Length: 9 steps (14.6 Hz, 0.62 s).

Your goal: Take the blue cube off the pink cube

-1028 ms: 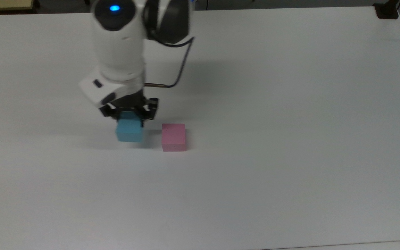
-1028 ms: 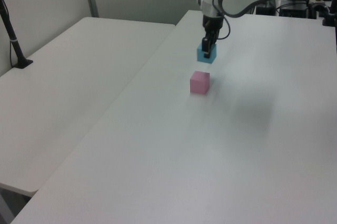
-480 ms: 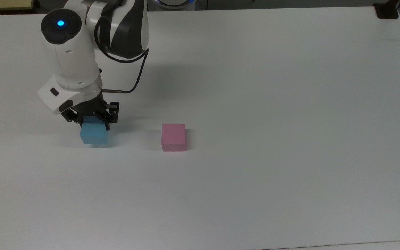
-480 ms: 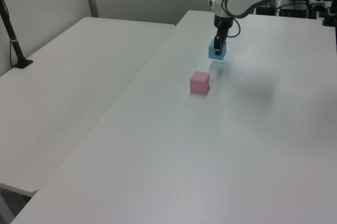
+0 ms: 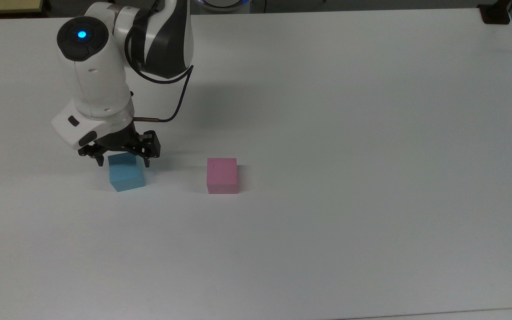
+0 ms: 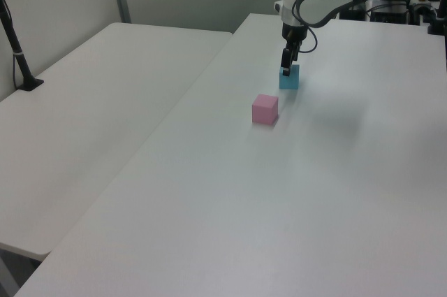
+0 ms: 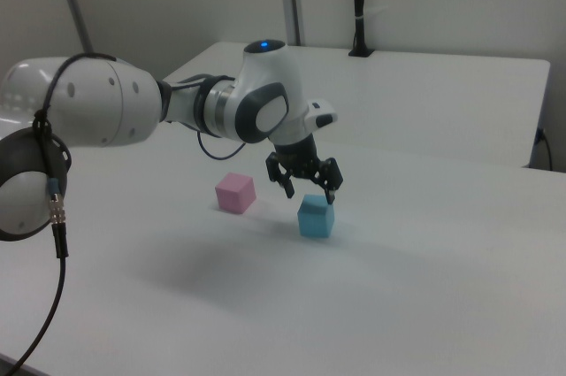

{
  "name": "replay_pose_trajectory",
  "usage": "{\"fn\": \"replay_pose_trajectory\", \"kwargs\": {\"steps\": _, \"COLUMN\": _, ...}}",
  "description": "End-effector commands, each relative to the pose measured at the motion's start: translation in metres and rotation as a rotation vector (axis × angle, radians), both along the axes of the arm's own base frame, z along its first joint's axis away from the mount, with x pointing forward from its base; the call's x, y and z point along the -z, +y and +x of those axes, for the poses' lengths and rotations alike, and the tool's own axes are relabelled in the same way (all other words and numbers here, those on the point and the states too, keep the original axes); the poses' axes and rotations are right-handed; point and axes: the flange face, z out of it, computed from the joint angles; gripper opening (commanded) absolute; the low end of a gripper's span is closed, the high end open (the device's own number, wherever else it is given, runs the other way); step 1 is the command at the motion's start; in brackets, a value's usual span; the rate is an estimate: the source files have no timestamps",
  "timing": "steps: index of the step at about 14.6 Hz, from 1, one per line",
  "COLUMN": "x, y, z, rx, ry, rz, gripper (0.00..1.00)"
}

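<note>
Small matte light-blue cube [image 5: 126, 172] resting flat on the white bench [image 5: 327, 133], well apart from the small matte pale-pink cube [image 5: 222, 175], to the top view's left of it. Nothing stacked on the pink cube now; tiny dark mark visible on its bare top face.

Black two-finger jaws [image 7: 307, 183] spread apart, wider than the blue cube, straddling its upper edge and hanging just above it. Contact between fingertips [image 5: 100, 160] and cube faces hard to settle: in the right view the tips look clear of the top, while in the top view they seem to brush the rear corners, so possibly still grazing.

Step in hand, judged from the layout: release and withdrawal. To do it well:
- Keep the jaws fully apart.
- Rise straight up from the blue cube, no sideways drift, so no fingertip drags or tips it.
- Clear the cube's top before any travel.
- Route away from the pink cube, not over it.

Blue cube sits slightly turned against the pink cube's edges; harmless for the task.
</note>
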Motion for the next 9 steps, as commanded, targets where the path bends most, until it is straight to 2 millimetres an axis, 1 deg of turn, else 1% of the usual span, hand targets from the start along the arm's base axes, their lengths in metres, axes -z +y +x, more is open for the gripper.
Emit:
{"fn": "replay_pose_trajectory", "kwargs": {"steps": 1, "x": -0.07, "y": 0.009, "z": -0.015, "rx": 0.002, "ry": -0.061, "rz": -0.013, "gripper": 1.0}}
{"fn": "replay_pose_trajectory", "kwargs": {"steps": 2, "x": -0.092, "y": 0.014, "z": -0.023, "rx": 0.029, "ry": -0.049, "rz": -0.007, "gripper": 1.0}}
{"fn": "replay_pose_trajectory", "kwargs": {"steps": 3, "x": -0.113, "y": 0.023, "z": -0.031, "rx": 0.061, "ry": -0.037, "rz": 0.0, "gripper": 1.0}}
{"fn": "replay_pose_trajectory", "kwargs": {"steps": 4, "x": -0.135, "y": 0.038, "z": -0.041, "rx": 0.08, "ry": -0.025, "rz": 0.007, "gripper": 1.0}}
{"fn": "replay_pose_trajectory", "kwargs": {"steps": 5, "x": -0.163, "y": 0.062, "z": -0.056, "rx": 0.097, "ry": 0.002, "rz": 0.014, "gripper": 1.0}}
{"fn": "replay_pose_trajectory", "kwargs": {"steps": 6, "x": -0.179, "y": 0.077, "z": -0.067, "rx": 0.106, "ry": 0.027, "rz": 0.018, "gripper": 1.0}}
{"fn": "replay_pose_trajectory", "kwargs": {"steps": 7, "x": -0.191, "y": 0.099, "z": -0.079, "rx": 0.116, "ry": 0.065, "rz": 0.023, "gripper": 1.0}}
{"fn": "replay_pose_trajectory", "kwargs": {"steps": 8, "x": -0.201, "y": 0.112, "z": -0.087, "rx": 0.131, "ry": 0.077, "rz": 0.027, "gripper": 1.0}}
{"fn": "replay_pose_trajectory", "kwargs": {"steps": 9, "x": -0.205, "y": 0.119, "z": -0.093, "rx": 0.153, "ry": 0.088, "rz": 0.028, "gripper": 1.0}}
